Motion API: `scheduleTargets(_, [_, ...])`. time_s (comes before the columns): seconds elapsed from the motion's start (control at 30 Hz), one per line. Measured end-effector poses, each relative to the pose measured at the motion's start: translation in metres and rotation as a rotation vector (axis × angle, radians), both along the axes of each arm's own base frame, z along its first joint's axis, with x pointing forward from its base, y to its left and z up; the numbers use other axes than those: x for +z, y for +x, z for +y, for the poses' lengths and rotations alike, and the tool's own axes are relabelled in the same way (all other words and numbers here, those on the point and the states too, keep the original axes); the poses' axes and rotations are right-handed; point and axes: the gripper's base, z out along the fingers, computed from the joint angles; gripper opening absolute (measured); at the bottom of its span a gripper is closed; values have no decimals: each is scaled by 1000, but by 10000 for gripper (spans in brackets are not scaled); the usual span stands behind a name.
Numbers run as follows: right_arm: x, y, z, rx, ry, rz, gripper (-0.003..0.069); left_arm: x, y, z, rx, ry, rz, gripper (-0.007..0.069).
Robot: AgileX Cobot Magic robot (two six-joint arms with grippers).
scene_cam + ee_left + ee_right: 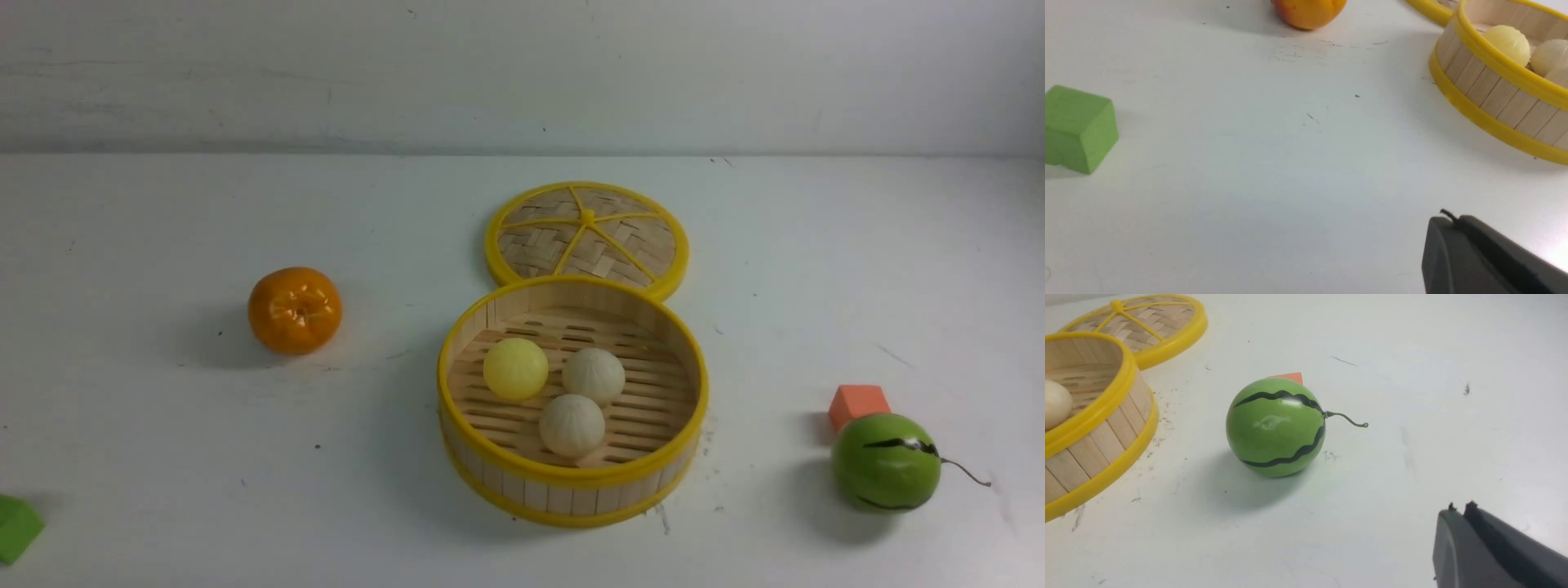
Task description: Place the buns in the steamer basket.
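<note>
The steamer basket (571, 490) stands on the white table (163, 457) with all three buns on its slat floor: the pale yellow bun (515, 369) toward the robot's left, one cream-white bun (593, 375) beside it, the other cream-white bun (571, 425) nearest the robot. The woven lid (586, 235) lies flat just behind the basket. Both arms are out of the front view. The left gripper (1447, 218) and right gripper (1459, 508) each hover low over bare table, jaws closed and empty.

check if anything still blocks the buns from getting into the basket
Nothing does: all three buns, the yellow bun and two white buns, already lie on the floor of the basket. The lid lies behind it.
</note>
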Motion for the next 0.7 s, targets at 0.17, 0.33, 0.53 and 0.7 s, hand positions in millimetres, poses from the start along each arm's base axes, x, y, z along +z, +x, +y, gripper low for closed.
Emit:
scheduleTargets(0.17, [0, 0, 0, 0, 0, 0, 30, 0, 0, 0, 1, -1, -5, -13])
scheduleTargets(0.33, [0, 0, 0, 0, 1, 0, 36, 0, 0, 1, 4, 18, -8, -13])
scheduleTargets(0.53, [0, 0, 0, 0, 1, 0, 44, 0, 1, 2, 6, 50, -15, -13])
scheduleTargets(0.7, [0, 0, 0, 0, 1, 0, 50, 0, 1, 3, 33, 53, -15, -13])
